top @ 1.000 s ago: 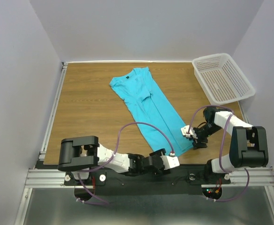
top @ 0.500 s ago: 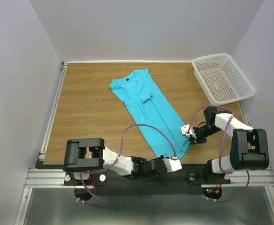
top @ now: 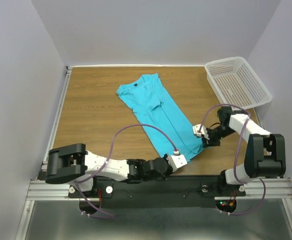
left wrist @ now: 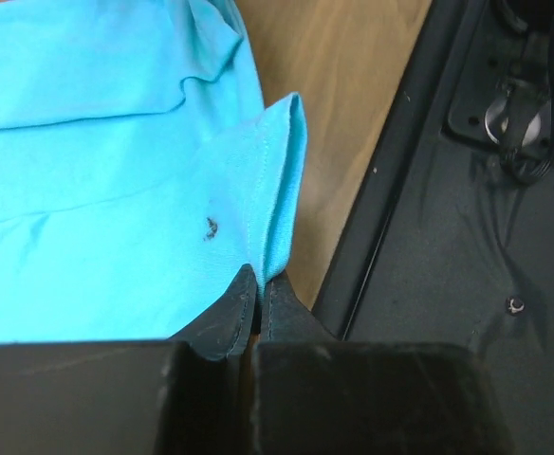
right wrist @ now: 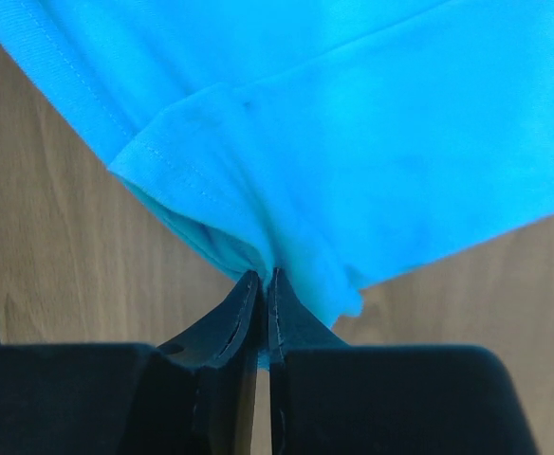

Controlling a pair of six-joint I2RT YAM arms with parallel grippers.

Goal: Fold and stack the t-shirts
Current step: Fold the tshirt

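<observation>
A turquoise t-shirt (top: 156, 110) lies folded lengthwise into a long strip, running diagonally across the wooden table (top: 96, 110), neck at the far end. My left gripper (top: 180, 159) is shut on the near left corner of its hem (left wrist: 277, 190); the wrist view shows the fabric edge pinched between the fingertips (left wrist: 244, 303). At the near right corner my right gripper (top: 203, 136) is shut on the hem too, with bunched cloth (right wrist: 258, 237) caught between its jaws. Both corners look slightly lifted.
A white perforated basket (top: 238, 82) stands at the far right of the table. The black base rail (left wrist: 448, 237) runs just beside the left gripper, at the table's near edge. Bare wood lies left of the shirt.
Both grippers have closed on the shirt's near hem corners. The left gripper has moved up and slightly left from the near edge; the right gripper has drawn its corner a little away from the near edge.
</observation>
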